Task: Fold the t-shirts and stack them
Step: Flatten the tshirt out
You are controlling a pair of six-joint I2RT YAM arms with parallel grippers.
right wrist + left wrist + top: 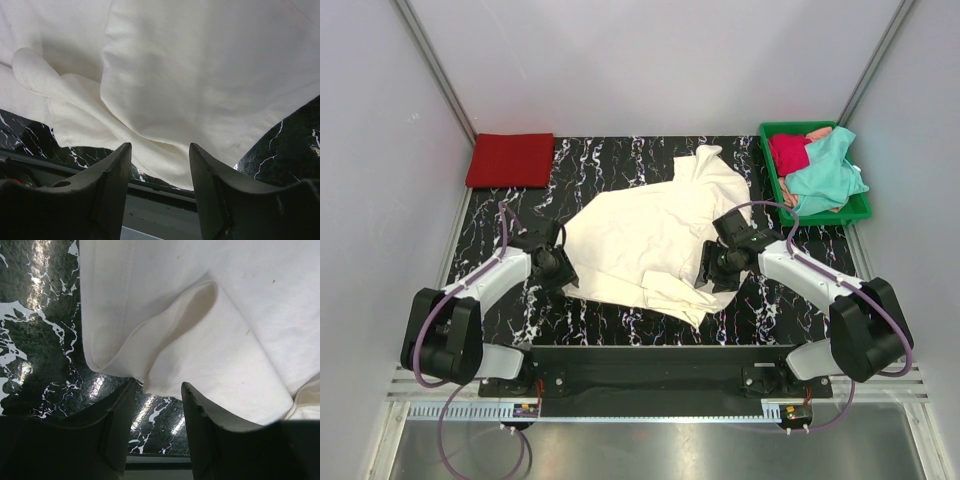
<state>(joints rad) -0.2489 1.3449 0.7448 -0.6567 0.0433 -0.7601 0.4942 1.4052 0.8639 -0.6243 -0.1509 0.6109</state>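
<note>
Lying between the left pincer (159, 390) and right pincer (160, 150), both half-open and empty: cream-white t-shirt (640, 235).

The cream-white shirt (640, 235) fills mid-table; bare tabletop (570, 170) lies open beside the red shirt (510, 160).

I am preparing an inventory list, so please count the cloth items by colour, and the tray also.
cream-white t-shirt: 1
red t-shirt, folded: 1
crimson t-shirt: 1
teal t-shirt: 1
salmon-pink cloth, mostly hidden: 1
green tray: 1
Total: 6
</note>
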